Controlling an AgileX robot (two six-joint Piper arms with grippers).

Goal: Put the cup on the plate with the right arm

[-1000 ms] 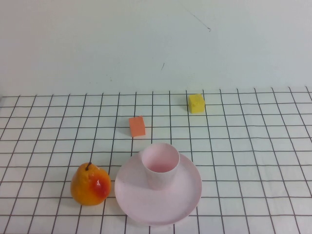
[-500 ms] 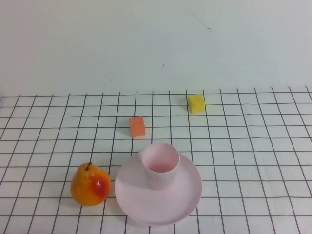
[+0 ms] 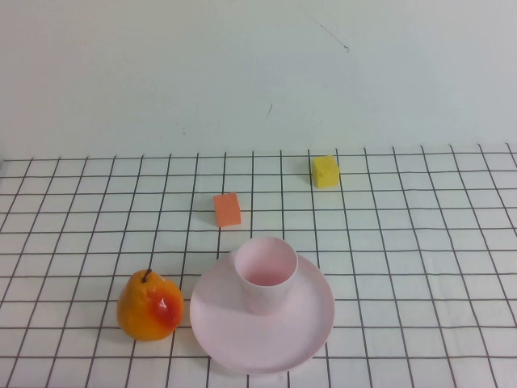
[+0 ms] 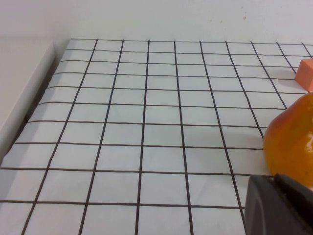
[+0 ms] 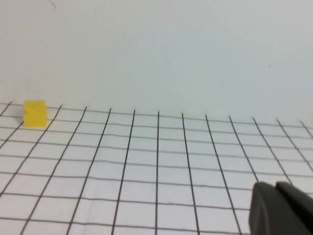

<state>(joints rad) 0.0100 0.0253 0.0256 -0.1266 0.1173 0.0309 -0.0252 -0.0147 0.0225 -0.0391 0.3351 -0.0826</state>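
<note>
Cup on plate
The pale pink cup [image 3: 265, 275] stands upright, mouth up, on the round pink plate [image 3: 311, 335], slightly behind centre.

1. Table [image 3: 420, 242]: white surface with a black grid, spreading flat ahead of my jaws.
2. Wall [image 3: 242, 73]: plain, pale, a few small dark marks, rising at the table's far edge, well beyond my jaws.
3. Light: even, with soft shadows.
4. My left gripper [image 4: 279, 205] and right gripper [image 5: 279, 208] sit low over the table.
</note>
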